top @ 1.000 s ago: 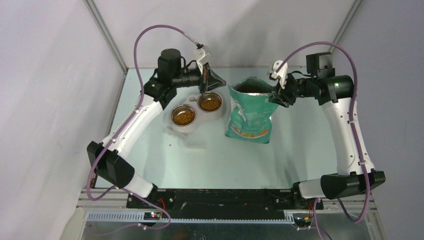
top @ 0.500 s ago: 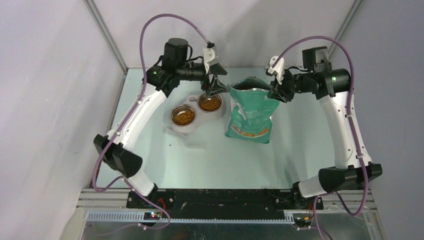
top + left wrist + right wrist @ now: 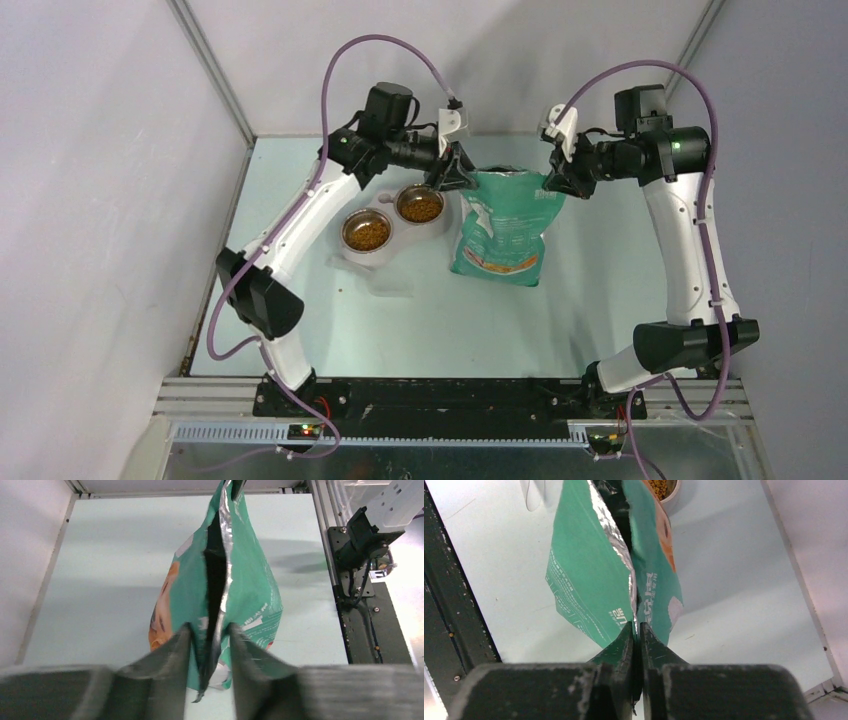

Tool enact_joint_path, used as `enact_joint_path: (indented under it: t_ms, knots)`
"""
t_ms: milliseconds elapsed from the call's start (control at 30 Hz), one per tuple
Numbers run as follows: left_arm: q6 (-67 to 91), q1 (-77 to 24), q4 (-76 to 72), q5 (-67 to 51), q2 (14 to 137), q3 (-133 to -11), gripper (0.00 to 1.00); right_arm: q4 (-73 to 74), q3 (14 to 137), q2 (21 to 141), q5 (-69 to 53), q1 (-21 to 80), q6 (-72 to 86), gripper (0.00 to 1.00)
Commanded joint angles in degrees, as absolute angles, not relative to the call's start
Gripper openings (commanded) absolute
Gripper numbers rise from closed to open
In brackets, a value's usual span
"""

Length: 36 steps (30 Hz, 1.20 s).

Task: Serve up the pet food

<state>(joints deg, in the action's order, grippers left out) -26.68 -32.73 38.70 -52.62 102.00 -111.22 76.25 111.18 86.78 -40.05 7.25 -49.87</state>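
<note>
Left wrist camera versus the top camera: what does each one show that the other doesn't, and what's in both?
Left wrist only: the mouth of the teal bag seen end-on, a narrow dark slit, with the left claw straddling its near corner, not clamped. Top only: the two steel bowls filled with kibble, and the full length of both arms. Shared: the bag standing on the table, with the right claw pinching its far top corner.

pale table (image 3: 600, 300): bowl stand (image 3: 352, 258), upright bag (image 3: 505, 235) beside, clear scoop (image 3: 390, 284).
</note>
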Motion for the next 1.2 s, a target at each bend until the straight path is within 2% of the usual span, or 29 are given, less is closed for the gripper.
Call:
enact_joint_path:
  t_ms: [0, 33, 67, 133, 300, 367, 400, 467, 533, 600, 767, 867, 1100, 1167]
  knots:
    - [-29.09, -32.55, 38.14, -51.91, 101.12, -113.10, 0.23, 76.77, 113.47, 85.28, -41.39, 6.01, -52.68, 0.00]
    - [-29.22, -32.54, 38.67, -51.38, 101.09, -113.27, 0.18, 76.91, 113.56, 85.27, -41.64, 5.63, -53.03, 0.00]
    - [-29.39, -32.48, 39.02, -49.87, 101.08, -113.41, 0.08, 76.95, 113.64, 85.30, -41.74, 5.41, -53.23, 0.00]
    - [-29.03, -32.33, 40.31, -46.89, 100.89, -114.25, 0.01, 76.94, 114.29, 85.53, -42.42, 4.60, -53.77, 0.00]
    - [-18.73, -31.48, 37.59, -41.92, 98.10, -116.50, 0.00, 75.10, 116.72, 86.32, -43.65, 4.27, -52.50, 0.00]
    - [-16.04, -31.65, 36.37, -41.36, 96.90, -115.01, 0.00, 73.35, 115.06, 85.97, -42.47, 6.71, -52.41, 0.09]
    - [-14.97, -31.93, 35.86, -41.01, 96.30, -113.51, 0.00, 72.08, 114.39, 85.92, -41.85, 7.75, -52.48, 0.21]
    - [-14.03, -32.29, 35.10, -40.81, 95.59, -111.69, 0.00, 70.36, 112.38, 86.07, -39.86, 12.38, -52.55, 0.33]
    - [-12.93, -32.56, 34.30, -40.94, 95.08, -110.20, 0.00, 69.19, 111.77, 87.00, -38.89, 15.03, -52.36, 0.40]
    - [-12.50, -32.93, 34.12, -40.94, 94.69, -109.60, 0.00, 68.29, 112.42, 88.43, -38.38, 17.00, -51.26, 0.45]
    - [-12.96, -33.22, 34.50, -39.91, 94.21, -109.47, 0.00, 68.80, 116.83, 92.58, -38.66, 19.60, -47.60, 0.49]
    - [-14.34, -33.22, 35.95, -39.67, 93.92, -109.97, 0.00, 68.08, 117.27, 93.57, -37.77, 20.17, -46.36, 0.44]
    - [-21.66, -32.56, 42.48, -38.75, 94.04, -112.91, 0.00, 68.21, 119.37, 94.55, -30.89, 19.66, -47.17, 0.03]
    - [-23.23, -32.37, 42.55, -38.62, 93.70, -112.23, 0.00, 66.67, 119.29, 93.63, -30.65, 19.32, -46.57, 0.00]
